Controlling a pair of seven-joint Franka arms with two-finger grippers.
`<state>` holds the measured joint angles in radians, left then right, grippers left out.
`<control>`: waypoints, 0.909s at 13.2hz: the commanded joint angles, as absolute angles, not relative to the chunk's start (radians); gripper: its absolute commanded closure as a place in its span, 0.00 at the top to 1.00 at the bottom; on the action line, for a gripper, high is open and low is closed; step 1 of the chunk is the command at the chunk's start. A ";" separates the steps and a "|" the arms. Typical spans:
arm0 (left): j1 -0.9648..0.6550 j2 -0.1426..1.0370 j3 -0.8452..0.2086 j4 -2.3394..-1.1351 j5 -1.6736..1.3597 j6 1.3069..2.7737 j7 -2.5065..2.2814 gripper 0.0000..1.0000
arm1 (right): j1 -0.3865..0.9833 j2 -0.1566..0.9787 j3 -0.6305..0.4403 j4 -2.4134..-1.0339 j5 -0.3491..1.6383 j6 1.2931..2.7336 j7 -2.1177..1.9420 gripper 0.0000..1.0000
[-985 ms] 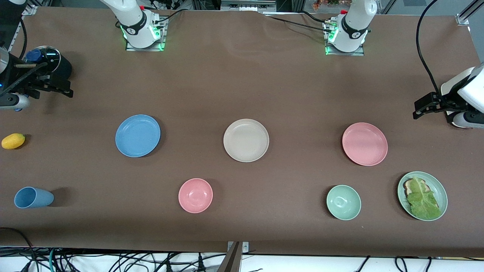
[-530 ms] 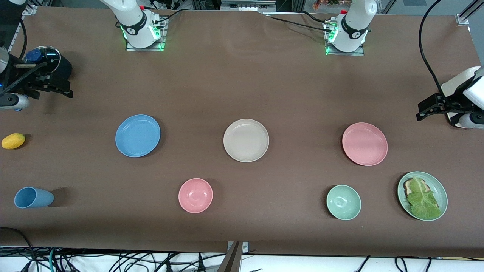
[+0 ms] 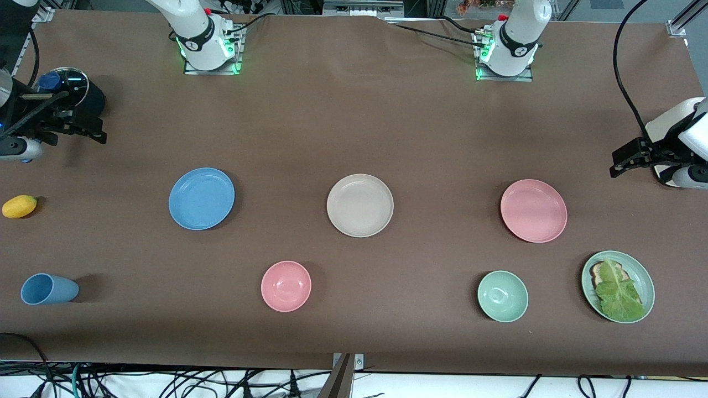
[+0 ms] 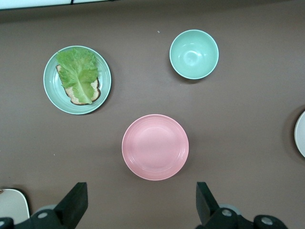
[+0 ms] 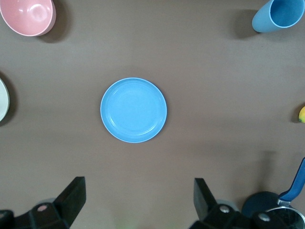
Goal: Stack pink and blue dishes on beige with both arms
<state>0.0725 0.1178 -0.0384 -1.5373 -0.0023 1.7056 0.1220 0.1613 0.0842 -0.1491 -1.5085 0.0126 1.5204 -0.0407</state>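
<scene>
Three plates lie in a row across the table's middle: the light blue plate [image 3: 201, 198] toward the right arm's end, the beige plate [image 3: 360, 205] in the centre, the pink plate [image 3: 534, 210] toward the left arm's end. My left gripper [image 3: 620, 161] hangs open in the air over the table's edge, apart from the pink plate [image 4: 155, 147]. In the left wrist view the left gripper [image 4: 140, 191] holds nothing. My right gripper [image 3: 91, 130] hangs open over its own end of the table. The right wrist view shows the right gripper [image 5: 139, 186] empty, well clear of the blue plate [image 5: 133, 110].
Nearer the camera stand a pink bowl [image 3: 286, 286], a green bowl [image 3: 502, 296] and a green plate with toast and lettuce [image 3: 618, 286]. A blue cup [image 3: 48, 289] stands upright. A yellow fruit [image 3: 19, 206] and a black lidded pot [image 3: 72, 88] sit at the right arm's end.
My left hand has drifted slightly toward its end of the table. The right hand and all the plates have stayed put.
</scene>
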 commanded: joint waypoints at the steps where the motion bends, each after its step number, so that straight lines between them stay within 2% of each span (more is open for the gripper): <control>1: 0.071 0.129 -0.037 -1.505 -0.009 1.695 0.126 1.00 | 0.158 0.081 -0.147 -1.496 0.017 1.517 -0.038 1.00; 3: 0.087 0.132 -0.031 -1.505 -0.020 1.698 0.124 1.00 | 0.158 0.081 -0.147 -1.496 0.017 1.517 -0.038 1.00; 6: 0.075 0.213 -0.032 -1.497 0.041 1.721 0.109 1.00 | 0.158 0.083 -0.147 -1.496 0.020 1.522 -0.037 1.00; 10: 0.129 0.389 -0.029 -1.493 -0.028 1.720 0.121 1.00 | 0.160 0.081 -0.147 -1.497 0.015 1.526 -0.031 1.00; 12: 0.161 0.431 -0.028 -1.494 -0.023 1.721 0.126 1.00 | 0.158 0.081 -0.147 -1.496 0.021 1.531 -0.029 1.00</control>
